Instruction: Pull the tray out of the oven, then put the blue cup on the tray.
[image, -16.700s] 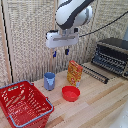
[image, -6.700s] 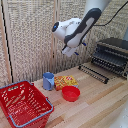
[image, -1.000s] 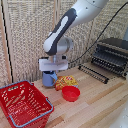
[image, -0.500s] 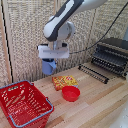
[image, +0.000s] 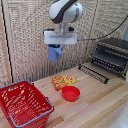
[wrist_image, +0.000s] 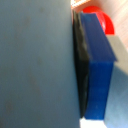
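Observation:
My gripper (image: 55, 48) is shut on the blue cup (image: 54, 56) and holds it in the air, well above the table and near the back wall. The black oven (image: 114, 54) stands at the exterior view's right. Its wire tray (image: 93, 73) is pulled out in front of it and slopes down to the table. The cup hangs to the exterior view's left of the tray, apart from it. In the wrist view the cup's wall (wrist_image: 35, 65) fills most of the picture, pressed against a dark pad and a blue finger (wrist_image: 97, 70).
An orange box (image: 65, 81) lies flat on the wooden table below the cup. A red bowl (image: 70, 93) sits just in front of it and shows in the wrist view (wrist_image: 100, 19) too. A red wire basket (image: 24, 103) stands at the exterior view's left front.
The gripper has risen from table height with the blue cup in it and shifted slightly toward the exterior view's right. The box stood upright earlier and now lies flat; the bowl, basket and tray have stayed put.

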